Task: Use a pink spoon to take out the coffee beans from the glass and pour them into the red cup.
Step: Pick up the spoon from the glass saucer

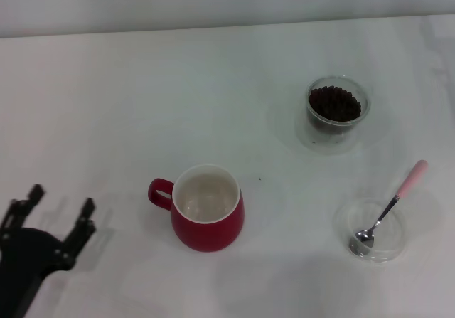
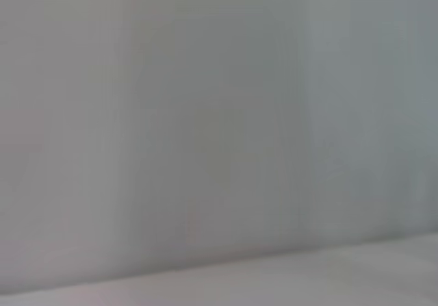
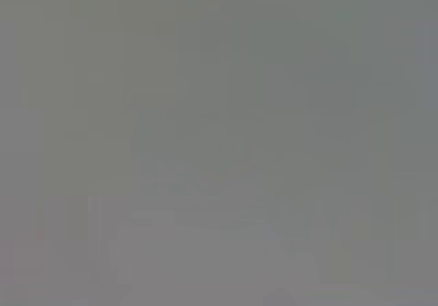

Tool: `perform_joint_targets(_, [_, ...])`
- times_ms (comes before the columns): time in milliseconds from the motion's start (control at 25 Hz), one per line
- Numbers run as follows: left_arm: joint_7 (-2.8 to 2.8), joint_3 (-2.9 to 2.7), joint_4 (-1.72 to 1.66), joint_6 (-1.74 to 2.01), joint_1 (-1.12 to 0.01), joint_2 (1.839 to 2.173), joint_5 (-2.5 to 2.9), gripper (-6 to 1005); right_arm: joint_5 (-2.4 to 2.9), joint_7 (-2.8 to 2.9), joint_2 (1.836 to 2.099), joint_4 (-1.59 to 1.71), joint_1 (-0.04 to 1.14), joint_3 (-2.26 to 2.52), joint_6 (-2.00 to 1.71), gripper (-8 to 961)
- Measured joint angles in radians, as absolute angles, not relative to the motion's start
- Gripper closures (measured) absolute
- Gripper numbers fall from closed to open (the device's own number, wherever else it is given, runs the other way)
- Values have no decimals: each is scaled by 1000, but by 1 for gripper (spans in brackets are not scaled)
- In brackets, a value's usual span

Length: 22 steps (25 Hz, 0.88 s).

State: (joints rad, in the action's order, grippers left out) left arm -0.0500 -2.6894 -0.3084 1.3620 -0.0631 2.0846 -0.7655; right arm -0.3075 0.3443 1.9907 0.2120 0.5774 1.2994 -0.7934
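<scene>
**Desk:** What's nearest to you on the bench [image 1: 106, 104]?

**Operator:** My left pincer [image 1: 48, 211], low at the near left corner, its fingers spread apart and holding nothing. My right pincer is out of sight. I can't place it from any view, and both wrist views show nothing I can use.

**Desk:** And the task's things?

**Operator:** Going outward: the spoon [image 1: 389, 208] lies at near right, its metal bowl resting in a flat clear dish [image 1: 355, 215], pink handle sticking out over the rim, away from me. The red cup [image 1: 206, 208] stands upright mid-bench, handle toward my left, and it looks empty inside. Farthest off, right of centre, the glass [image 1: 337, 110] holds the beans [image 1: 334, 103] in a full heap.

**Desk:** Progress?

**Operator:** I'd say none yet. The spoon is ungrasped, so picking it up, scooping and pouring are all left to do.
</scene>
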Motion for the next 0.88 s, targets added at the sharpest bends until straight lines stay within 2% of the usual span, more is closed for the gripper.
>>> perform_joint_targets(200, [-51, -2689, -294, 1380, -83, 2084, -913, 190, -274, 507, 1970, 222, 527, 1308, -796, 117])
perform_joint_targets(320, [-54, -2689, -265, 1371, -129, 2084, -1019, 191, -173, 691, 1943, 223, 485, 1310, -794, 117])
perform_joint_targets(520, [-90, -2689, -215, 1329, -226, 2085, -1185, 193, 120, 1122, 1884, 222, 388, 1310, -825, 118])
perform_joint_targets(880, [-100, -2689, -165, 1319, -357, 2083, -1401, 199, 516, 1511, 1831, 199, 240, 1310, -1025, 119])
